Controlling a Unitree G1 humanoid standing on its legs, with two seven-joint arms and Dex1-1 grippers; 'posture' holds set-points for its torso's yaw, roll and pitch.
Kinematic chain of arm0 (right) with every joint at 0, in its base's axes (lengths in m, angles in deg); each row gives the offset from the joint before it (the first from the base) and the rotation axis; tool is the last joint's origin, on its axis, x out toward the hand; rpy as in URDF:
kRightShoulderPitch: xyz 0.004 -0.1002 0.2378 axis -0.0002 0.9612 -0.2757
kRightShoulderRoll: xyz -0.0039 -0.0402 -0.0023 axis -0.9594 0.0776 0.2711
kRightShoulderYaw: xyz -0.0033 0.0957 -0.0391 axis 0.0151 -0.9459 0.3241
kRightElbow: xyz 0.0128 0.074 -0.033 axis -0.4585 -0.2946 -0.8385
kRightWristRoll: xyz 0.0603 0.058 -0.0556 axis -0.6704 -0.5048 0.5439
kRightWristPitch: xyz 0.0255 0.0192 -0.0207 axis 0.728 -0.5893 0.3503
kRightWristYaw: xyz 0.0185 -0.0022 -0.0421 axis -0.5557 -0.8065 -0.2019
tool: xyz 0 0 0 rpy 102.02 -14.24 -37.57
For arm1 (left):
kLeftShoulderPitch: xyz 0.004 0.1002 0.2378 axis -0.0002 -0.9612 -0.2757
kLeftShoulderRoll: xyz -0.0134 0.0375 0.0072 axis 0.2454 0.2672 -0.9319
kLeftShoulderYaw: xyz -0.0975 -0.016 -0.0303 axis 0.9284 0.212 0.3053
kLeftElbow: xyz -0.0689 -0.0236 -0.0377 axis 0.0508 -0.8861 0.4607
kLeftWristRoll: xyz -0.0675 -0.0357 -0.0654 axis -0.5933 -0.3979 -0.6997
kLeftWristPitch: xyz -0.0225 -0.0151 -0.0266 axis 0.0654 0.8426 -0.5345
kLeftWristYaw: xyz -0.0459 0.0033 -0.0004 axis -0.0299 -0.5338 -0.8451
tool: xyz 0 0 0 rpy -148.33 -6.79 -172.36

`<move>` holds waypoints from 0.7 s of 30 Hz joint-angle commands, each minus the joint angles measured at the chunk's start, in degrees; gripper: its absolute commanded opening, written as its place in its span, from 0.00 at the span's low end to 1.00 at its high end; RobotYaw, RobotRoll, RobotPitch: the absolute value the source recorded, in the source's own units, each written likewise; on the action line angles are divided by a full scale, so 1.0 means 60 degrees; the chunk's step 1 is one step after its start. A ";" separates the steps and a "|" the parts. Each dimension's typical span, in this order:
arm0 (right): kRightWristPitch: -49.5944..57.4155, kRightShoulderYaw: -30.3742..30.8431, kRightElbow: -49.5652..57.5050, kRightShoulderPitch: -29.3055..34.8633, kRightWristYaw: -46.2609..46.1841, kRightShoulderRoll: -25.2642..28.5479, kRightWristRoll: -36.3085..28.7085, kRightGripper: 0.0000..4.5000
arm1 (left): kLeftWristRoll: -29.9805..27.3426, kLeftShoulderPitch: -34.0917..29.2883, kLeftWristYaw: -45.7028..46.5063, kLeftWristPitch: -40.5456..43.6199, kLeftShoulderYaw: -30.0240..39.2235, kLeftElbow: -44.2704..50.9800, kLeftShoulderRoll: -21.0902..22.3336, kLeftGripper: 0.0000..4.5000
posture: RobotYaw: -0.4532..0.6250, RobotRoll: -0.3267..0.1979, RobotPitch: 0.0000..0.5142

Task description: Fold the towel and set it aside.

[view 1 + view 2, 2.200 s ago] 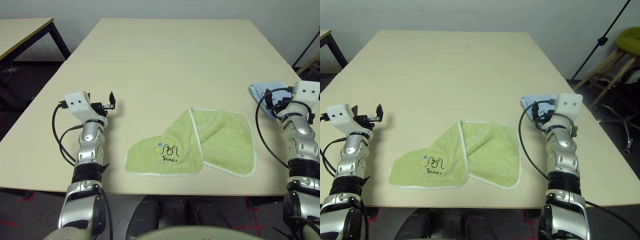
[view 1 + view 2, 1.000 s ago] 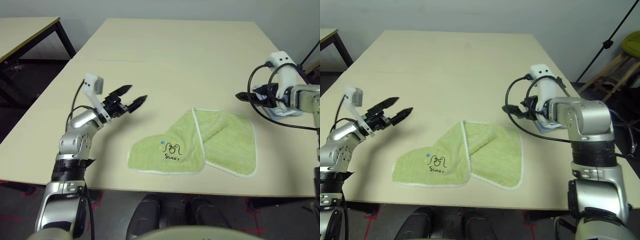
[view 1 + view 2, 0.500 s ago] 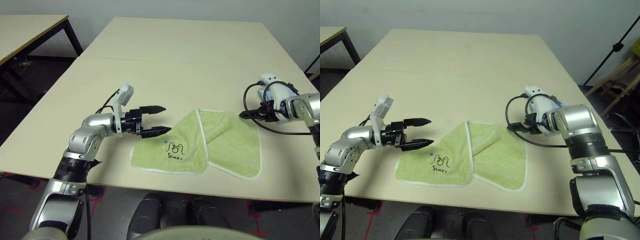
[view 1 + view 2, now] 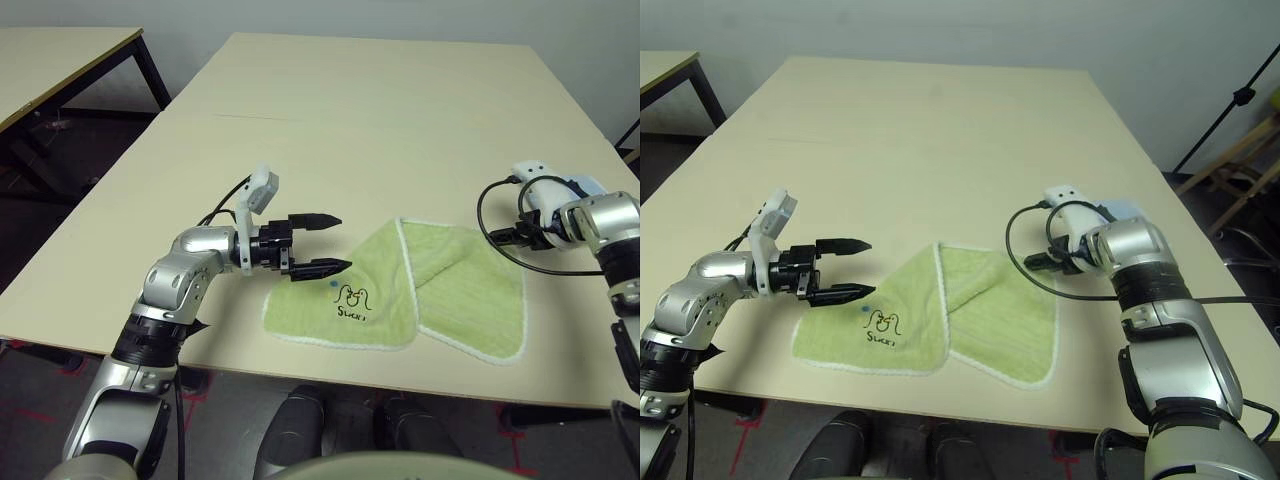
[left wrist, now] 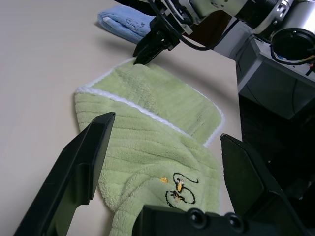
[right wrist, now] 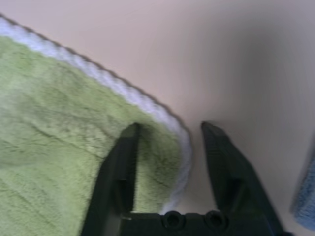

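Near the front edge of the pale beige wooden table (image 4: 380,110) lies the light green terry towel with white stitched edging (image 4: 400,295), partly folded so that its left portion laps over the right one along a white-edged seam running from far to near. A small dark embroidered logo with blue and yellow dots (image 4: 345,298) sits on the left portion, facing up.

At the towel's left end, the left gripper (image 4: 330,243) reaches in from the left with its two black fingers spread wide, holding nothing. The nearer fingertip hangs over the towel's left edge, just beside the logo; the farther one is over bare table. Whether either finger touches the cloth cannot be told.

At the towel's far right corner, the right gripper (image 6: 170,129) is low at the table. Its fingers are parted a little and straddle the white-edged corner, one finger over the green pile and the other over the table just past the edging; they are not closed on it. A black cable loops from the right wrist over the towel's right side.

Just right of the right gripper, a smaller light blue folded cloth (image 5: 125,23) lies on the table, apart from the towel.
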 commanded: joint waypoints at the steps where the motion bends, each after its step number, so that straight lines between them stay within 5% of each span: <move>1: 0.0283 0.0119 0.0388 0.0084 0.0223 0.0037 0.0101 0.28 | 0.0045 0.0057 0.0130 0.0118 -0.0031 0.0208 -0.0047 1.00 | 0.56 0.62 0.22; 5: 0.0541 0.0026 0.0894 -0.0021 0.0426 0.0126 0.0052 0.01 | 0.0004 0.0123 0.0250 0.0231 -0.0022 0.0222 -0.0104 1.00 | 0.55 0.62 0.22; 13: 0.0695 -0.1058 0.1639 -0.1444 0.0088 -0.0638 -0.0556 0.01 | -0.0036 0.0273 0.0578 0.0534 0.0037 0.0219 -0.0259 1.00 | 0.55 0.62 0.21; 21: -0.1584 -0.2878 0.0592 -0.4242 -0.1163 -0.2267 -0.1247 0.01 | 0.0026 0.0273 0.0830 0.0536 0.0094 0.0171 -0.0324 1.00 | 0.56 0.62 0.21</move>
